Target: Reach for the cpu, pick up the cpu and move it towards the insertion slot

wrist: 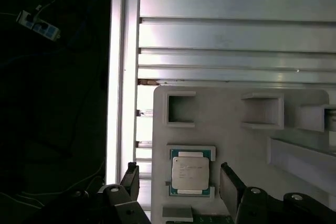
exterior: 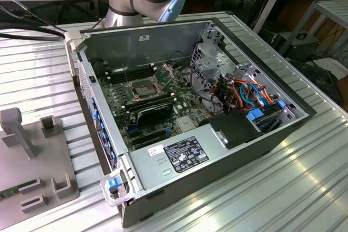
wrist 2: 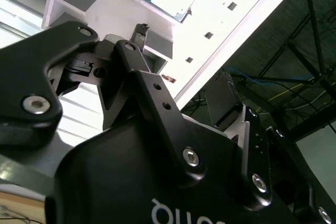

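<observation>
Gripper (wrist: 177, 171) spread, straddling cpu (wrist: 190, 173) | seemingly no contact | holder (wrist: 226, 108) partly cut off

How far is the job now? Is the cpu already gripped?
The reach looks nearly done: in the first wrist view the gripper is open, one finger on each side of the cpu. The cpu lies in its grey tray, not gripped. Not yet done: lifting it and carrying it to the insertion slot in the computer case.
</observation>
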Action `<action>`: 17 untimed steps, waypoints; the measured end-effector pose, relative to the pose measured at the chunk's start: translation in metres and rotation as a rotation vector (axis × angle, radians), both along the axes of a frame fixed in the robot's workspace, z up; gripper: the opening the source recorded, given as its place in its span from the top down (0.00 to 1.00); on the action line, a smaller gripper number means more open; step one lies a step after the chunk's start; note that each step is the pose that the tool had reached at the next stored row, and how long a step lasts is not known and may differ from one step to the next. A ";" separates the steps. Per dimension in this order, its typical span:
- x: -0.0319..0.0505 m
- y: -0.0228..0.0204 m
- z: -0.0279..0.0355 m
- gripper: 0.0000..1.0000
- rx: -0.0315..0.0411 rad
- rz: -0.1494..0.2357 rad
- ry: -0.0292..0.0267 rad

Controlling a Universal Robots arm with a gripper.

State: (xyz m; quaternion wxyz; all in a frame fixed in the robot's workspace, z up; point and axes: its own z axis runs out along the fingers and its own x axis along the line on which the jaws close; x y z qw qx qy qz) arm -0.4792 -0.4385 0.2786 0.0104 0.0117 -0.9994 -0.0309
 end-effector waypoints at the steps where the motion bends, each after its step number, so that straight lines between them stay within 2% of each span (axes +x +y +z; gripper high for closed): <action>1: -0.0001 -0.0007 -0.0013 0.28 -0.0001 0.000 0.0002; 7: 0.0000 -0.0044 -0.0105 0.28 0.0000 0.000 0.0001; 10: 0.0000 -0.0078 -0.0182 0.28 0.0000 0.000 0.0000; 17: 0.0000 -0.0089 -0.0193 0.28 0.0000 0.000 0.0001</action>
